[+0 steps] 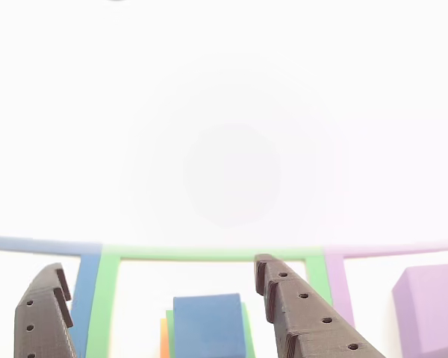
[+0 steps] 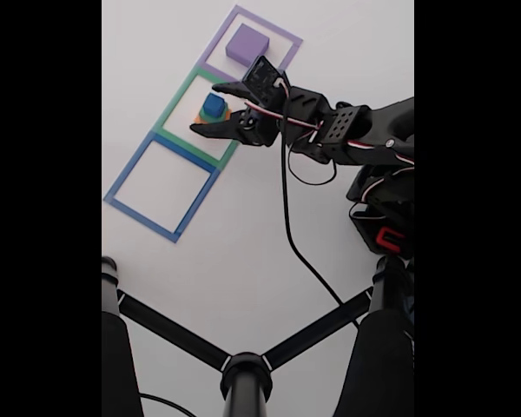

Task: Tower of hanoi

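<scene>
Between the two dark fingers of the end effector (image 1: pixel 160 313), low in the other view, sits the blue cube (image 1: pixel 207 327), with both fingers spread well apart on either side of it and touching nothing; the hold is empty. Under the blue cube a sliver of the green cube (image 1: pixel 246 328) shows at its right edge, and a strip of the orange block (image 1: pixel 164 339) shows at its lower left. In the fixed view the end effector (image 2: pixel 215 108) hangs wide open just beside this stack, its fingertips flanking the blue cube (image 2: pixel 214 105); whether the tips are level with the cube or above it I cannot tell. Around the stack runs the green taped outline (image 1: pixel 103 306), which frames the end effector's fingers in the other view. Just past the right-hand finger in the other view lies the purple taped outline (image 1: pixel 337 287), and inside it, well apart from the end effector, rests the purple block (image 1: pixel 431 309), alone on the white bench (image 1: pixel 231 112). Beyond the left-hand finger is the blue taped outline (image 1: pixel 86 294). In the fixed view a black cable (image 2: pixel 288 217) trails from the arm behind the end effector across the bench (image 2: pixel 243 261).
</scene>
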